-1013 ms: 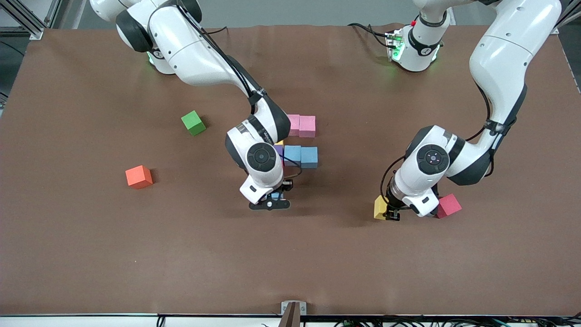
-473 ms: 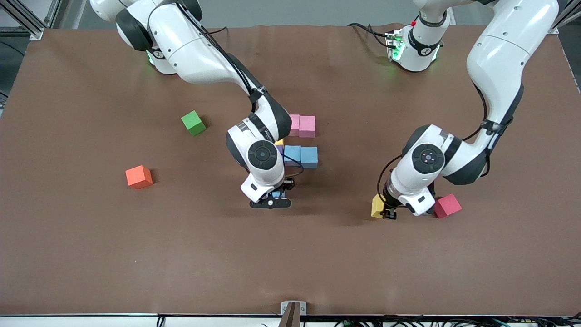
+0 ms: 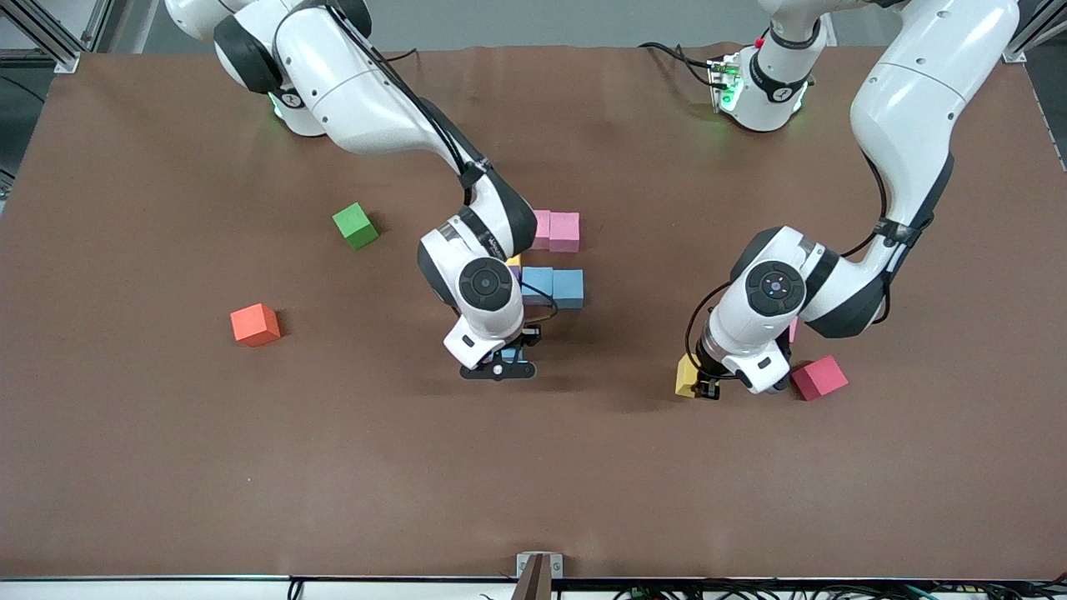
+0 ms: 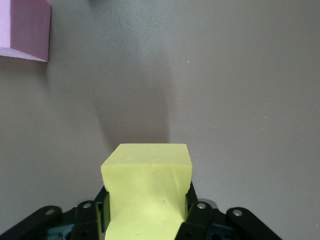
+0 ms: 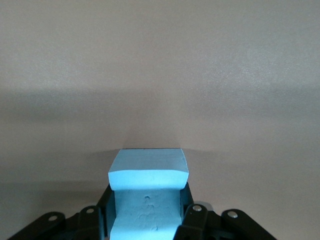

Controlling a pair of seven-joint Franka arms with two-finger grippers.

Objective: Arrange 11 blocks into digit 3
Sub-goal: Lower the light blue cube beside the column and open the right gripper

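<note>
My left gripper (image 3: pixel 705 388) is shut on a yellow block (image 3: pixel 685 377), which fills the space between the jaws in the left wrist view (image 4: pixel 147 190) well above the table. A red block (image 3: pixel 819 377) lies beside that hand. A pink block (image 4: pixel 25 27) sits close by, mostly hidden under the left arm in the front view. My right gripper (image 3: pixel 498 367) is shut on a light blue block (image 5: pixel 148 195) low over the mat. Just past it sit two light blue blocks (image 3: pixel 553 286), two pink blocks (image 3: pixel 553 231), and slivers of a purple and a yellow block (image 3: pixel 514 261).
A green cube (image 3: pixel 355 225) and an orange cube (image 3: pixel 255 324) lie apart toward the right arm's end of the brown mat (image 3: pixel 250 467). Bare mat stretches between the two hands and along the edge nearest the front camera.
My left gripper has carried the yellow block a little toward the right arm's end, away from the red block. The right gripper has barely shifted.
</note>
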